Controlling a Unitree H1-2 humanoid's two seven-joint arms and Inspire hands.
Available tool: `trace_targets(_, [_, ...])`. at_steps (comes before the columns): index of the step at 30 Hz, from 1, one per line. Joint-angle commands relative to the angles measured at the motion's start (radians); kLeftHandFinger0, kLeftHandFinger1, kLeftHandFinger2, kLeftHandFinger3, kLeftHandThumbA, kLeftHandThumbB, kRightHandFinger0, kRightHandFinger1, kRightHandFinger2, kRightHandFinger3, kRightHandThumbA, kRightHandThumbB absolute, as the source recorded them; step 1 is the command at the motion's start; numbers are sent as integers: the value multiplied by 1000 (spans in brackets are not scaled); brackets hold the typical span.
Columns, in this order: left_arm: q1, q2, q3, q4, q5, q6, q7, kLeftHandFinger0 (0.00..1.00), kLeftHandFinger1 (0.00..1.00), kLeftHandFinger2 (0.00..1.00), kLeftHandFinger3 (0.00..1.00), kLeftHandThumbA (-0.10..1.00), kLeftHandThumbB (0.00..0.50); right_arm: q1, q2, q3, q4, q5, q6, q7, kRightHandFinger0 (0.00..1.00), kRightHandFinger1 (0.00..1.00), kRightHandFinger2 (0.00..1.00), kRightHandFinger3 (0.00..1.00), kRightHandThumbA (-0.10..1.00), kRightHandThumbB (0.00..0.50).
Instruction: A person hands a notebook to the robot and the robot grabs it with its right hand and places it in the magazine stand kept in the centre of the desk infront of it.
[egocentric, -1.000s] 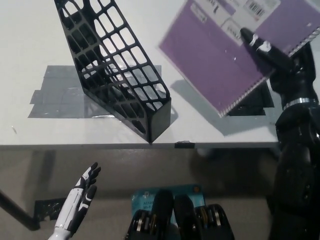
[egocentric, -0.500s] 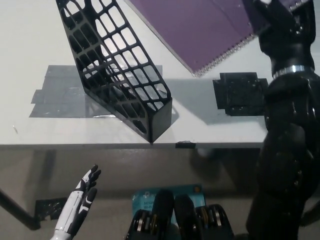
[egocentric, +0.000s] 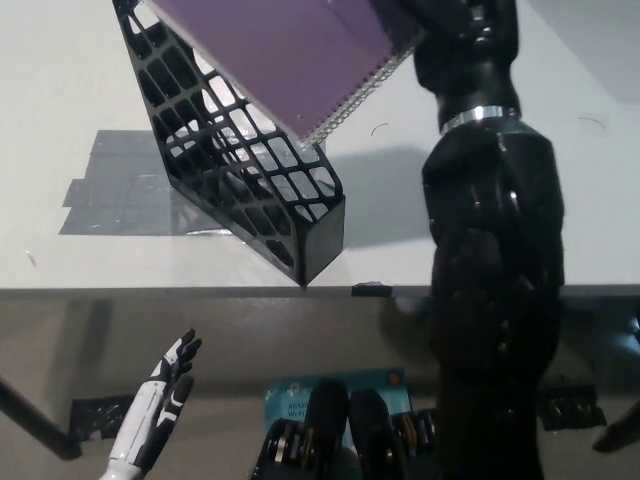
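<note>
The purple spiral-bound notebook (egocentric: 285, 55) hangs tilted over the upper, open side of the black mesh magazine stand (egocentric: 245, 165), with its wire spine facing lower right. My black right hand (egocentric: 452, 28) sits at the top edge of the picture, shut on the notebook's right end; its fingers are mostly cut off by the frame. The right forearm (egocentric: 490, 250) rises through the picture's right half. The stand rests slanted on the white desk (egocentric: 60, 90). My white left hand (egocentric: 160, 400) rests low at the lower left, below the desk edge, fingers apart and holding nothing.
A grey taped patch (egocentric: 110, 190) lies on the desk under and left of the stand. A small black piece (egocentric: 370, 290) sits at the desk's front edge. Below the desk are a teal item (egocentric: 330, 388) and a dark tape mark (egocentric: 95, 415).
My right arm has swung left and forward, carrying the notebook from right of the stand to above it. The arm now covers the black square on the desk. The left hand stays put.
</note>
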Motion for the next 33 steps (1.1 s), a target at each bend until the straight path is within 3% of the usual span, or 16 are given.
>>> trace_targets(1, [-5,13,1,-27,8,-37,25,1000,1000,1000,1000,1000,500,-79,41,23,15,-42,-144,-29,0,0,0,0,825,4])
trace_targets(6, [-5,16,-2,-32,20,-37,31,1000,1000,1000,1000,1000,500,-85,54,32,75,-84,-197,-76,0,0,0,0,805,0])
trace_targets(18, [-11,17,3,-30,1,-37,16,1000,1000,1000,1000,1000,500,-115,54,-10,78,-39,-303,-129,0,0,0,0,886,0])
trace_targets(33, [-13,17,2,-27,5,-37,17,1000,1000,1000,1000,1000,500,-95,54,36,89,-25,-347,-179,0,0,0,0,875,12])
